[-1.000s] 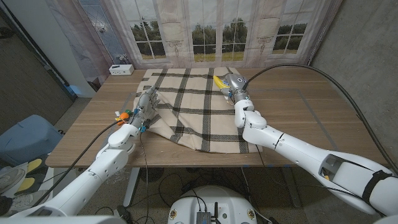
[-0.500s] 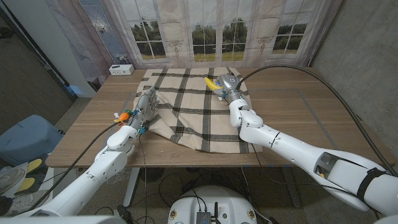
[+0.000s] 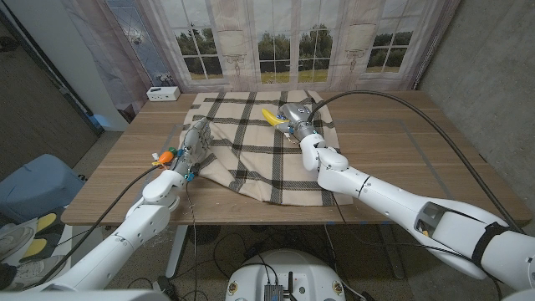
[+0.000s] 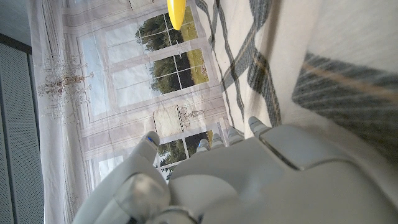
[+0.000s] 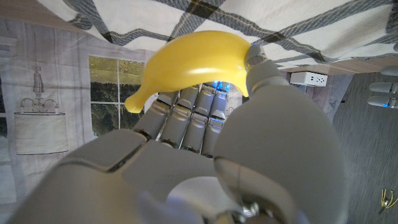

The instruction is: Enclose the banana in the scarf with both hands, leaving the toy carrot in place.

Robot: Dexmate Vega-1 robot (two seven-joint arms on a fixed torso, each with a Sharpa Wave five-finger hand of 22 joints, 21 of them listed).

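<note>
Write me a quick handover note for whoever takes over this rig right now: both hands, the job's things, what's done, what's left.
Right hand holds the banana over the far part of the scarf.
Left hand hovers over the scarf's left edge, open.
Toy carrot lies on the table just left of the scarf, beside the left hand.
Done: banana picked up.
Left: set it on the scarf, fold the cloth over it with both hands, leave the carrot alone.

Wooden desk (image 3: 393, 142), plaid scarf (image 3: 251, 150) spread across its middle, toy carrot (image 3: 167, 155) near the left edge, white box (image 3: 163, 93) at far left corner
</note>
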